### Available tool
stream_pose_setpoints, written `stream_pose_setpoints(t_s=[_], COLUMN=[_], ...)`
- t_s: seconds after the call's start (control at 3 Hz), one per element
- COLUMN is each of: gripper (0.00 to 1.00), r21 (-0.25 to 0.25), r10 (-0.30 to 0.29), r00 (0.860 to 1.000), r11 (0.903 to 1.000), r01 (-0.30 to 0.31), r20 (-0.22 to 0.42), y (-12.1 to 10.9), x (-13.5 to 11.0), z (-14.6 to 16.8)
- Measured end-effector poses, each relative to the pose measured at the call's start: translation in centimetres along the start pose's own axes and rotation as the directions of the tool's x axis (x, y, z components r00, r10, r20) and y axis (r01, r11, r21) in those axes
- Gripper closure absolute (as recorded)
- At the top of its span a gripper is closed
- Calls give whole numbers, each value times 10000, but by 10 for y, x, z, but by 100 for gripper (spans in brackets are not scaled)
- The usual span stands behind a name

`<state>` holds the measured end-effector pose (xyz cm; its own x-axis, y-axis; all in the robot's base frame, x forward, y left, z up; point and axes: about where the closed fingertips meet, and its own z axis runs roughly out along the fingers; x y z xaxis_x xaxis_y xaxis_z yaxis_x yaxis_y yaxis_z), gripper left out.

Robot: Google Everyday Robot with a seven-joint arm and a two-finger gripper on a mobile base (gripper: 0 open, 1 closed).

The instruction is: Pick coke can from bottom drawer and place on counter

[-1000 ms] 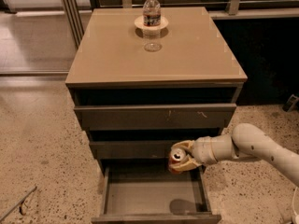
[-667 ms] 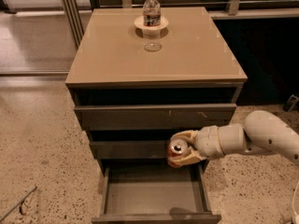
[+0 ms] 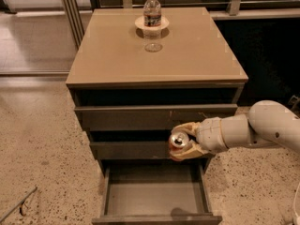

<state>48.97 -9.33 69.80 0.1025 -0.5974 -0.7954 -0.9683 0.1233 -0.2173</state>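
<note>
Coke can (image 3: 178, 140) hangs above the open bottom drawer (image 3: 154, 198), pinched in the gripper (image 3: 180, 142) in front of the middle drawer (image 3: 131, 150), under the front edge of the counter (image 3: 154, 64). Picking looks done; lifting it onto that top remains, probably short of the water bottle (image 3: 152, 8) near the middle

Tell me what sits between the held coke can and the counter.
In the camera view, the hand grips the coke can before the middle drawer; only the top drawer front lies between it and the counter.
</note>
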Motion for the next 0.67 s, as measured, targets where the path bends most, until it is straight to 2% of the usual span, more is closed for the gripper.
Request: stream_pose_setpoints(t_s=[0.33, 0.67], gripper=[100, 100], r21=[237, 374], r10=[345, 1103], r00=[9994, 9935], r11=[9991, 9931], r01=[-344, -1114], r20=[-24, 282], y=[-12, -39], x=[-43, -128], z=[-30, -83])
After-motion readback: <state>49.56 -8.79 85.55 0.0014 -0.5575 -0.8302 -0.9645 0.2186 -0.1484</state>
